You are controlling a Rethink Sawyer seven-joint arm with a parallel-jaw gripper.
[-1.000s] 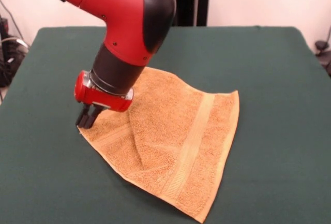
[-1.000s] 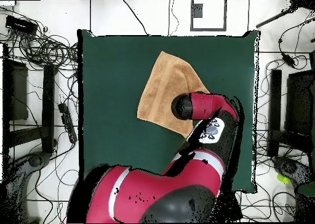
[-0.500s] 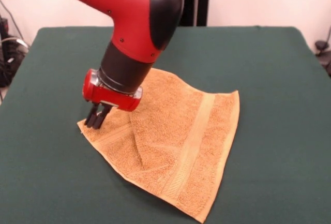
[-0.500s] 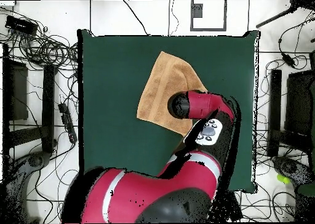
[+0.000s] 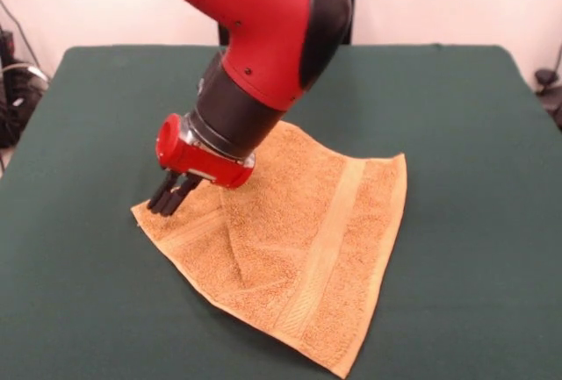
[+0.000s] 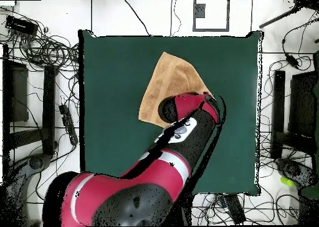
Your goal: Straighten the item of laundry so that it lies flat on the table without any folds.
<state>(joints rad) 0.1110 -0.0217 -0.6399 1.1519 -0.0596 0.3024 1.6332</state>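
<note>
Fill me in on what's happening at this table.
A red and black robot arm is working on an orange-tan towel spread on the green table. Its gripper sits at the towel's corner, fingers close together, apparently pinching nothing. The towel lies mostly flat, but a crease and a folded area remain near that corner.

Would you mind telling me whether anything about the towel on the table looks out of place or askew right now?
Yes. The towel lies skewed to the table edges, and a diagonal crease runs through its left part, so it is not fully flat. The hand sits over the towel's left corner. Nothing looks spilled or damaged.
</note>
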